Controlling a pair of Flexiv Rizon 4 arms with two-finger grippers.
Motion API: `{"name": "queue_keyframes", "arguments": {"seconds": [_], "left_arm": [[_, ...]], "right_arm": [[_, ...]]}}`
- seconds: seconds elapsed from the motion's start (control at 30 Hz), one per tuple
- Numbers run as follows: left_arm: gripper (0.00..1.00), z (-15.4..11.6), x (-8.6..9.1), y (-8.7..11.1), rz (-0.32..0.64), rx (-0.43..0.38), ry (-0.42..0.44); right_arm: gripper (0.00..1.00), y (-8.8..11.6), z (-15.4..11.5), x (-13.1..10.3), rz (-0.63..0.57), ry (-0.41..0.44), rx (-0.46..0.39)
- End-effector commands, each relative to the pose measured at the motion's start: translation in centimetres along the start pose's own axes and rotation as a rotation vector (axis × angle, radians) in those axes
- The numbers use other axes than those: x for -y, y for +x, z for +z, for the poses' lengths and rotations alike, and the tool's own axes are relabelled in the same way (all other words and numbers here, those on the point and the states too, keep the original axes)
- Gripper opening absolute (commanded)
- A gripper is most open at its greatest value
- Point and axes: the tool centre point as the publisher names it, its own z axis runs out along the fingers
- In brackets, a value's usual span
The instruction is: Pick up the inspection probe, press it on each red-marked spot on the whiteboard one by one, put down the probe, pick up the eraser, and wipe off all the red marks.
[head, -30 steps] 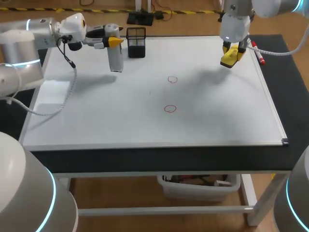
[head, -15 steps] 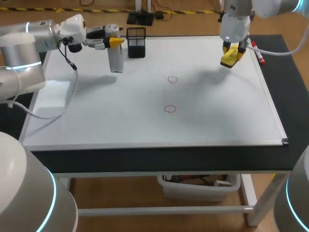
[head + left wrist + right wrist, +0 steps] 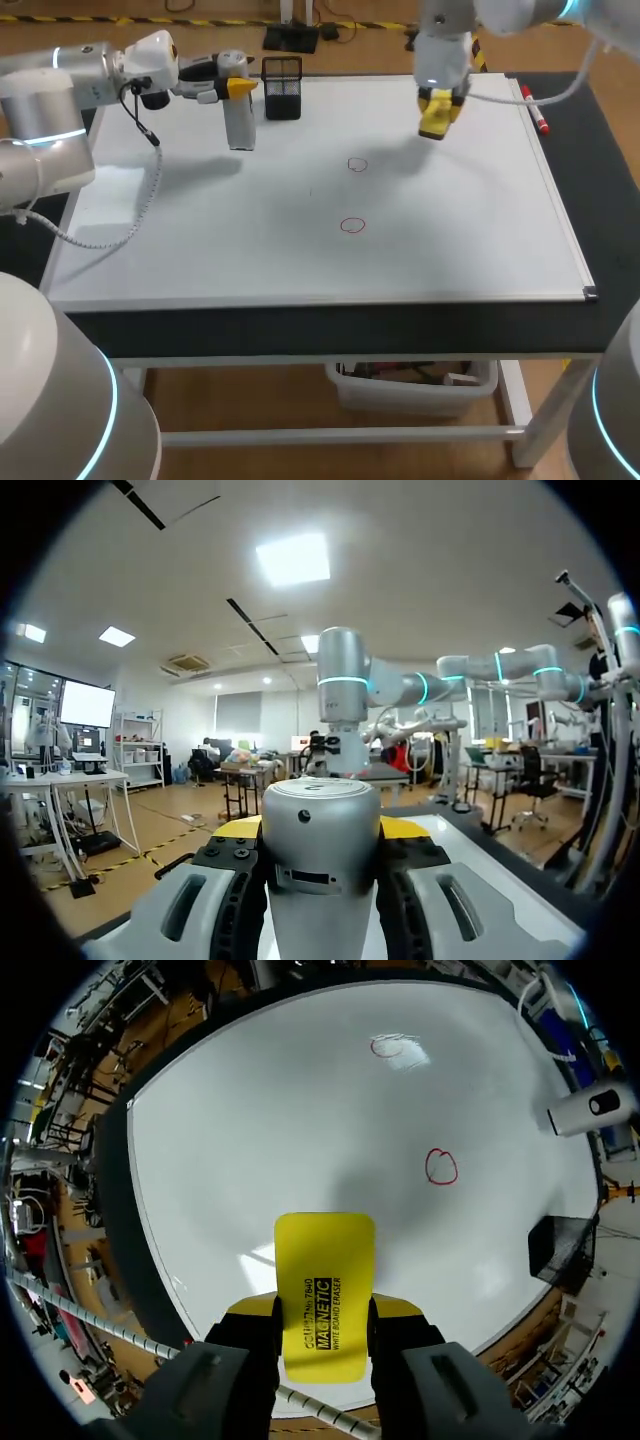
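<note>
Both loaded: left tool (image 3: 236, 86) grips probe (image 3: 238, 128), right tool (image 3: 437, 104) eraser (image 3: 324, 1260)

The desk (image 3: 330, 335) has a dark top and white legs. A clear box (image 3: 412, 388) sits under it. The floor (image 3: 250, 395) is brown, with a yellow-and-black stripe (image 3: 150, 20) far back.

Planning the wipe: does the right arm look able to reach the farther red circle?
Probably yes: the right gripper, shut on the eraser, hangs near the farther red circle, with only bare whiteboard between.
</note>
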Motion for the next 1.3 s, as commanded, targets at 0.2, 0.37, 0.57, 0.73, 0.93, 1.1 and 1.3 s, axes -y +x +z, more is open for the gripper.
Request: {"name": "queue_keyframes", "arguments": {"seconds": [0.2,0.37,0.57,0.73,0.93,1.1,1.3], "left_arm": [[0.00,0.0,0.2,0.2,0.001,0.004,-0.002],[0.00,0.0,0.2,0.2,0.001,0.004,-0.002],[0.00,0.0,0.2,0.2,0.001,0.004,-0.002],[0.00,0.0,0.2,0.2,0.001,0.004,-0.002],[0.00,0.0,0.2,0.2,0.001,0.004,-0.002],[0.00,0.0,0.2,0.2,0.001,0.004,-0.002],[0.00,0.0,0.2,0.2,0.001,0.004,-0.002]], "right_arm": [[0.00,-5.9,0.2,-1.7,-0.115,0.007,-0.025],[0.00,-8.6,0.7,-2.7,-0.185,0.006,-0.007],[0.00,-10.9,1.7,-4.8,-0.249,-0.011,0.009],[0.00,-11.8,2.3,-6.5,-0.281,-0.026,0.014],[0.00,-13.1,3.7,-8.8,-0.322,-0.048,0.013],[0.00,-13.7,4.7,-10.0,-0.345,-0.066,0.014],[0.00,-13.7,5.4,-10.3,-0.355,-0.064,0.010]]}}
